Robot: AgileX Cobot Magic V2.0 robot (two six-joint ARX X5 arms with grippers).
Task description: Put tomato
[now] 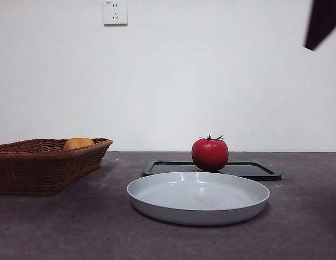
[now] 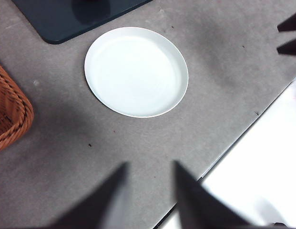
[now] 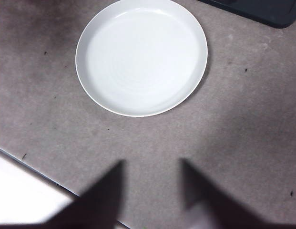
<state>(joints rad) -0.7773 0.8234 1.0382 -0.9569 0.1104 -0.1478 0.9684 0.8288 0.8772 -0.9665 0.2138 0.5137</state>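
Red and glossy, the tomato (image 1: 210,154) is sitting upright on the dark tray (image 1: 254,170), just behind the white plate (image 1: 198,197), which is lying empty nearer the camera. Neither claw is touching anything: the left gripper (image 2: 150,167) is hanging with its jaws apart above the bare table (image 2: 224,71), near side of the plate, and the right gripper (image 3: 152,167) is doing likewise, jaws spread and holding nothing. The tomato is lying well apart from both, beyond the plate's far rim, and neither wrist view is showing it. To grasp it well, I judge a claw should be reaching over the plate, descending from above and closing gently across the round middle, clear of the green stem. Far left, a wicker basket (image 1: 46,162) is holding an orange fruit (image 1: 79,143).
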